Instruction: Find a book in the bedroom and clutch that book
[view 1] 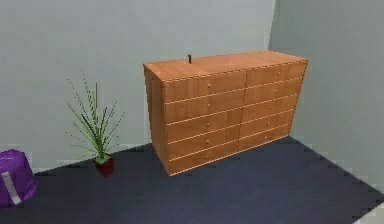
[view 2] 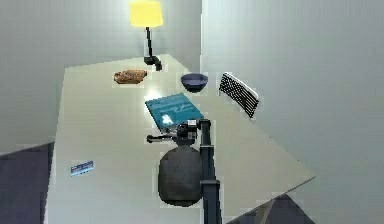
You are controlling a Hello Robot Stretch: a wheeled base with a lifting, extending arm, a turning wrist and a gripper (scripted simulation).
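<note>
The pincer (view 2: 160, 137) sits at the near edge of the teal book (view 2: 172, 105), which lies flat on the tabletop (view 2: 100, 130) — whether it holds anything, and how its fingers stand, cannot be told. The arm (view 2: 208, 175) partly hides a dark rounded object (view 2: 176, 182). In the forward view, open floor (view 1: 250, 195) lies before a dresser (view 1: 225, 105).

The gripper (view 2: 160, 136) is at the teal book (view 2: 172, 106) on a pale table (view 2: 100, 120) with a lamp (view 2: 146, 13) and bowl (view 2: 194, 81).
</note>
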